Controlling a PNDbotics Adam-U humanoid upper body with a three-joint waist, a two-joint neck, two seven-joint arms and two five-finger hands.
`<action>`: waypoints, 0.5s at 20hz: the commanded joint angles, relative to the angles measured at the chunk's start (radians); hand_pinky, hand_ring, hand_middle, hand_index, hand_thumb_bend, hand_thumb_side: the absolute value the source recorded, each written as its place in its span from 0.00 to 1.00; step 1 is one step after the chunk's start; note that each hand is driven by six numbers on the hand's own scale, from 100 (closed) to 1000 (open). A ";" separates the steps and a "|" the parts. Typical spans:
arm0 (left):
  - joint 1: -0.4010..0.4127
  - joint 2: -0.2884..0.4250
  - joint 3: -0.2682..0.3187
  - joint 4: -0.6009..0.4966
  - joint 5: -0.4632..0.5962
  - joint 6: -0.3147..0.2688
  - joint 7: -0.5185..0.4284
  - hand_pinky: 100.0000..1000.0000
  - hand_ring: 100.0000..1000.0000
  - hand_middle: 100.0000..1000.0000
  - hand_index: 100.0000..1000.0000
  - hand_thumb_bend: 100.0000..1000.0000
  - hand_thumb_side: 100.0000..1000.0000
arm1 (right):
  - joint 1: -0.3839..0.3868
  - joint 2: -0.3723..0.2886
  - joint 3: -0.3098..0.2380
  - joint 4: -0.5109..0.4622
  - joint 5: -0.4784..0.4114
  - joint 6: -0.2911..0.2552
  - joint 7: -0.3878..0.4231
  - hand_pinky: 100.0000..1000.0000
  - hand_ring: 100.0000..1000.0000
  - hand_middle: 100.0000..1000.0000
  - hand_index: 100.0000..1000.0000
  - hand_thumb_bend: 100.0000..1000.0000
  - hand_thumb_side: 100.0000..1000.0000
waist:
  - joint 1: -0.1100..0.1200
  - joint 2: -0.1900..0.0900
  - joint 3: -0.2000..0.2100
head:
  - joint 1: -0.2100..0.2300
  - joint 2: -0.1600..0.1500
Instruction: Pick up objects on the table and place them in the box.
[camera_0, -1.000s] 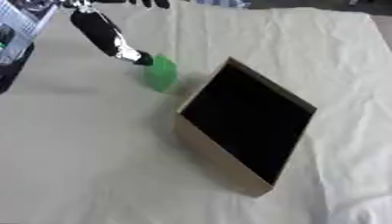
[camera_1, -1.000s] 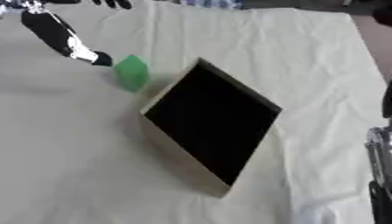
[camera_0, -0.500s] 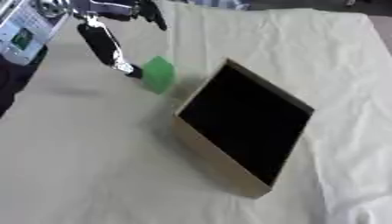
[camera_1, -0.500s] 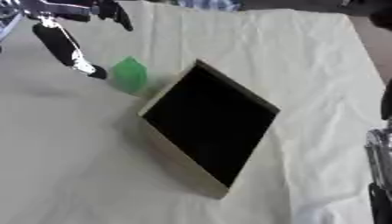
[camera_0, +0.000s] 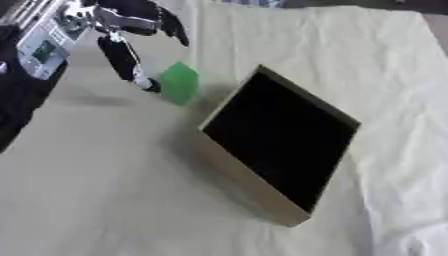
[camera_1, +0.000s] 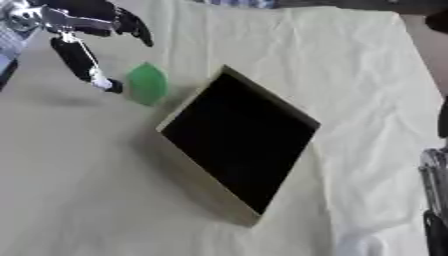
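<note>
Green block (camera_0: 180, 82) sits on the pale cream cloth (camera_0: 105, 190) covering the table, at about 10 o'clock from the box (camera_0: 278, 145) and just beside the box's upper-left edge, apart from it by a narrow strip of cloth. Block looks soft-edged and blurred; no marking can be made out on it.

Left hand (camera_0: 131, 30) comes in from the upper-left corner, black with silver joints. Fingers are spread: 1 long finger (camera_0: 122, 59) points down toward 5 o'clock, its tip just beside the block's left side at roughly 9 o'clock of the block; contact cannot be confirmed. Another finger juts toward 3 o'clock above the block, clear of it. Nothing is held in the hand.

Box is shallow, tan-walled, with a black interior, lying askew with 1 corner toward 6 o'clock. Nothing shows inside it.

Pale panel (camera_0: 44, 37) on the left forearm carries a small greenish patch; no writing can be read there or anywhere else.

Right hand (camera_1: 435, 200) shows only as a dark and silver sliver at the right edge of the right eye view, at about 4 o'clock; whether its fingers are spread or curled cannot be told.
</note>
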 joint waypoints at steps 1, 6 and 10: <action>-0.024 -0.002 0.012 0.022 -0.030 -0.047 -0.038 0.82 0.90 0.88 0.91 0.43 0.15 | -0.011 -0.014 -0.003 -0.020 -0.008 0.000 -0.004 0.65 0.57 0.49 0.79 0.00 0.81 | 0.003 -0.014 -0.003 | 0.006 -0.011; -0.026 -0.015 0.016 0.054 -0.061 -0.062 -0.037 0.82 0.90 0.89 0.91 0.41 0.12 | -0.013 -0.010 -0.003 -0.020 -0.009 0.001 -0.008 0.65 0.57 0.49 0.79 0.00 0.82 | 0.003 -0.003 -0.007 | 0.011 -0.015; -0.030 -0.028 0.024 0.074 -0.078 -0.063 -0.026 0.82 0.90 0.89 0.91 0.40 0.12 | -0.016 -0.007 -0.001 -0.020 -0.011 0.001 -0.008 0.65 0.57 0.49 0.79 0.00 0.82 | 0.002 0.004 -0.008 | 0.012 -0.018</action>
